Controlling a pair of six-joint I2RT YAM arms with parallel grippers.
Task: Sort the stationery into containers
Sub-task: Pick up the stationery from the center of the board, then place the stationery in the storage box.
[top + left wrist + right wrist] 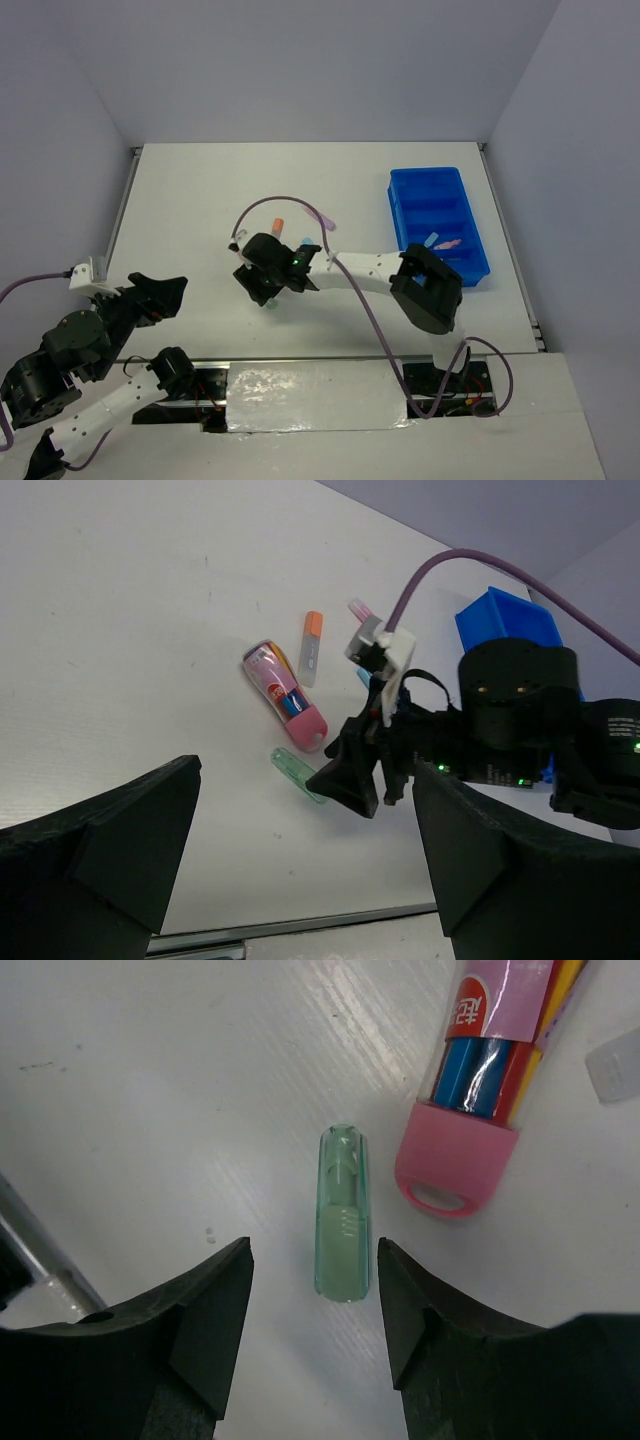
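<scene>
The right gripper, jaws spread, hangs over a stubby green marker lying flat on the white surface, a finger on either side, neither touching. The translucent plastic looks light, stiff and slick; a pinch across its mid-length seems safest. A pink-capped pen tube lies just beside. The arm reaches leftward, wrist turned down, well apart from the blue tray. The left gripper hangs wide open.

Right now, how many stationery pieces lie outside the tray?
5: green cap inside the open right gripper, pink-capped tube beside it, orange-capped marker beyond, pink marker and blue piece near the right arm; others may be hidden.
</scene>
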